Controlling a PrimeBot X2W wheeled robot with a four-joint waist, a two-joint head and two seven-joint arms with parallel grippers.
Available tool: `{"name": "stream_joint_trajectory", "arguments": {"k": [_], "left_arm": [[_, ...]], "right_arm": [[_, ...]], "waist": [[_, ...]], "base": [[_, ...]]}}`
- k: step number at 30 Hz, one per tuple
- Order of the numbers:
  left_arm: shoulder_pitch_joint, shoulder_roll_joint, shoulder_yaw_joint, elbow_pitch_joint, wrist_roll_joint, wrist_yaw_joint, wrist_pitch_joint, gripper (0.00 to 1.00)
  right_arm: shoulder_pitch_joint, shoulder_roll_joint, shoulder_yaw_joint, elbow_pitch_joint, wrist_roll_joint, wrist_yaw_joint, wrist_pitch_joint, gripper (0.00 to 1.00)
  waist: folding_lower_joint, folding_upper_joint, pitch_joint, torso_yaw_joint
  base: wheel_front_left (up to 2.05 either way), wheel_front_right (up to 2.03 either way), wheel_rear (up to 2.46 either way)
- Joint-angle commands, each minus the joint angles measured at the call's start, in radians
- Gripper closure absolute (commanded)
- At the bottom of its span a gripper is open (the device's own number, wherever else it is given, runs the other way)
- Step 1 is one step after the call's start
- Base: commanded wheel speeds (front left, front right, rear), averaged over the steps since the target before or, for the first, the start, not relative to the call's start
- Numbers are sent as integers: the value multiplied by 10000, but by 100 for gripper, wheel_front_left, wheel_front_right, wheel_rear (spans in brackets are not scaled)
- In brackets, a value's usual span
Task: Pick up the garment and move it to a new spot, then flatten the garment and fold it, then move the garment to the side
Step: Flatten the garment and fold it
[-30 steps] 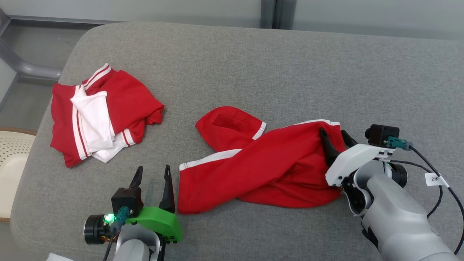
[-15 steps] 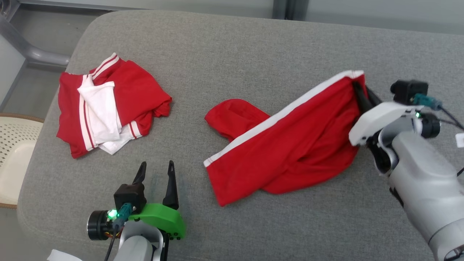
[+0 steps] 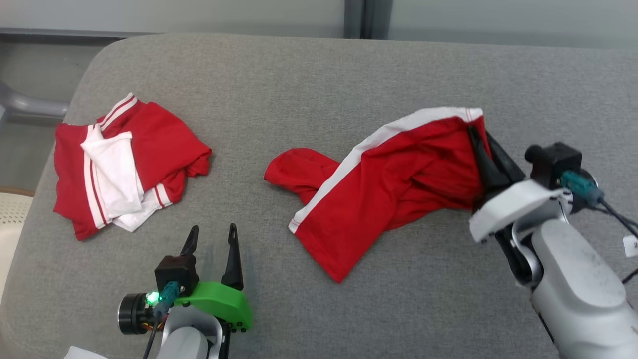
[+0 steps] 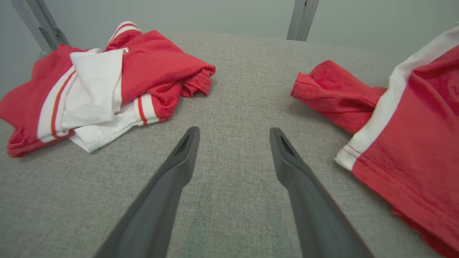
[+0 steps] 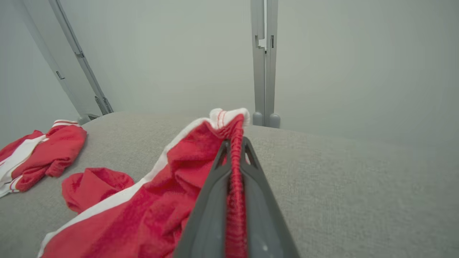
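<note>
A red garment with a white side stripe (image 3: 394,184) lies crumpled across the middle right of the grey cushion. My right gripper (image 3: 481,135) is shut on its upper right edge near the white band, lifting that corner; the pinched cloth (image 5: 235,150) runs between the two dark fingers. The garment's left lobe (image 4: 326,93) and striped hem (image 4: 405,143) rest on the cushion. Near the front edge my left gripper (image 3: 212,237) stands open, fingers apart over bare cushion (image 4: 233,150), left of the garment's lower hem.
A second red and white garment (image 3: 124,162) lies bunched at the left (image 4: 104,86) (image 5: 39,150). The grey cushion (image 3: 309,89) has a rounded left edge. A pale perforated basket (image 3: 12,219) stands off the left side. Metal posts (image 5: 263,64) rise behind.
My right gripper has lifted the garment's corner up and away, stretching the cloth and dragging it rightward, then lowered slightly. The head camera has shifted. The left gripper stays open in place.
</note>
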Motion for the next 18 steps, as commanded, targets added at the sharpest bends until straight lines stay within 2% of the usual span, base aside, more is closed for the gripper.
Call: {"name": "stream_joint_trajectory", "arguments": {"k": [1,7,16,17,18], "left_arm": [[112,32,70,40,130,-26,0,0],[254,33,265,134,234,-77,0,0],[837,33,546,360,315,-82,0,0],[931,32,602,367,351,-79,0,0],[1037,35,682,362,385,-84,0,0]], "right_arm": [[678,-26,-90,-171,-60,1,-26,100],[2386,-62,-419,-259,-262,1,-26,100],[3789,82,-1020,-70,-1457,1,-28,100],[3916,133,-1132,-62,-1527,1,-28,90],[4061,206,-1312,-31,-1575,1,-28,72]], "waist": [[0,-1,-271,-415],[0,-1,-611,-939],[0,-1,-1325,-1104],[0,-1,-1398,-1107],[0,-1,-1493,-1108]], "base": [[0,0,0],[0,0,0],[0,0,0],[0,0,0],[0,0,0]]}}
